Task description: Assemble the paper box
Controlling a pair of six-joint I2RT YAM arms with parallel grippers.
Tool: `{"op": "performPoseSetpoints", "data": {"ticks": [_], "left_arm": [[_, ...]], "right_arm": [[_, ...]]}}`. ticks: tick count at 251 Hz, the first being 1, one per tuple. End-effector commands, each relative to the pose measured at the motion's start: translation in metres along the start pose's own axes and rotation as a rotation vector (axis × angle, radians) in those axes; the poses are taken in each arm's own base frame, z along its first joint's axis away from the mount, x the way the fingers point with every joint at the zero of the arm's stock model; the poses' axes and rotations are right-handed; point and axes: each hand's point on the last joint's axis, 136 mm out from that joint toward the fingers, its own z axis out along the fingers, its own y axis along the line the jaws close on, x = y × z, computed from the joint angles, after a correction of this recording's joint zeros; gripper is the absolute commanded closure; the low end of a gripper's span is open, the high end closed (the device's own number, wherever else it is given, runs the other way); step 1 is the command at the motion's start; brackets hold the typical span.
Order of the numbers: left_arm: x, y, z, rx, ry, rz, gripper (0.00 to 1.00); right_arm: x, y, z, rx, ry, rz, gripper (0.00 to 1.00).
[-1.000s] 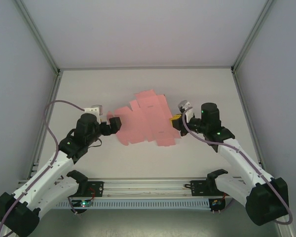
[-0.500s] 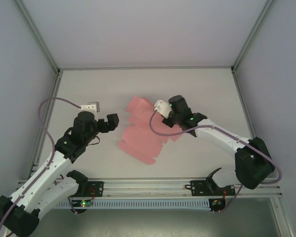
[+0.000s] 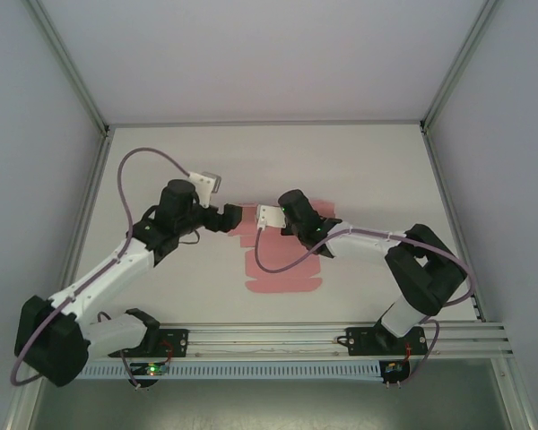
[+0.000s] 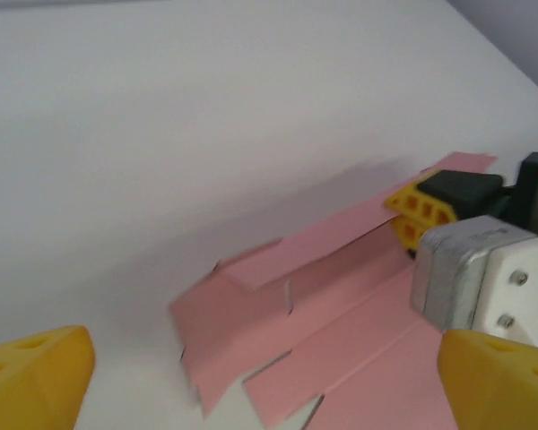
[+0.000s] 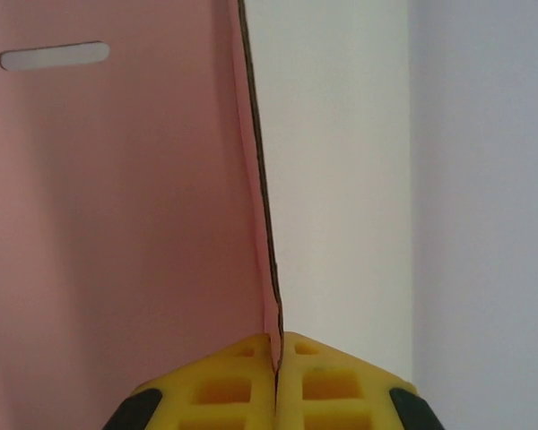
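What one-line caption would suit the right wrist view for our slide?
The right gripper pinches a panel edge of the pink paper box.

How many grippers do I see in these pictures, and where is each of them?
2. The left gripper stands open at the left edge of the paper box; the right gripper is shut on an edge of that pink card.

Bright, even, diffuse light from overhead. Soft pale shadows on the white table; overhead view sharp. Left wrist view soft, left fingertips blurred up close, grey shadow behind the raised card. Right wrist view crisp along the card edge.
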Motion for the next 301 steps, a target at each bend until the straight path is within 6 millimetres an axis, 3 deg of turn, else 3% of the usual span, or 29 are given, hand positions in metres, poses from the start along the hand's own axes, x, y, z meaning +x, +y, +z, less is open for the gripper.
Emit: {"op": "performPoseSetpoints", "data": {"ticks": [1, 17, 64, 101, 141, 192, 244, 301], "left_arm": [[-0.033, -0.025, 0.008, 0.14, -0.057, 0.247, 0.13], [-0.027, -0.025, 0.016, 0.159, 0.02, 0.297, 0.27], [-0.002, -0.026, 0.039, 0.237, 0.155, 0.311, 0.52], [0.005, -0.04, 0.046, 0.352, 0.188, 0.368, 0.56], [0.013, -0.038, 0.052, 0.361, 0.244, 0.379, 0.66], [0.022, -0.049, 0.056, 0.419, 0.28, 0.382, 0.69], [0.016, -0.052, 0.067, 0.364, 0.301, 0.377, 0.93], [0.018, -0.071, 0.08, 0.369, 0.268, 0.318, 0.98]], "right_arm": [[-0.012, 0.001, -0.017, -0.138, -0.111, 0.071, 1.0], [-0.012, 0.003, -0.022, -0.182, -0.136, 0.091, 1.0], [-0.007, 0.001, -0.026, -0.194, -0.151, 0.122, 1.0], [-0.009, -0.003, -0.03, -0.204, -0.174, 0.145, 1.0], [-0.007, -0.008, -0.035, -0.218, -0.196, 0.189, 1.0], [-0.005, -0.009, -0.034, -0.228, -0.19, 0.213, 1.0], [-0.004, -0.019, -0.032, -0.208, -0.172, 0.281, 1.0], [-0.011, -0.032, -0.035, -0.182, -0.201, 0.407, 1.0]]}}
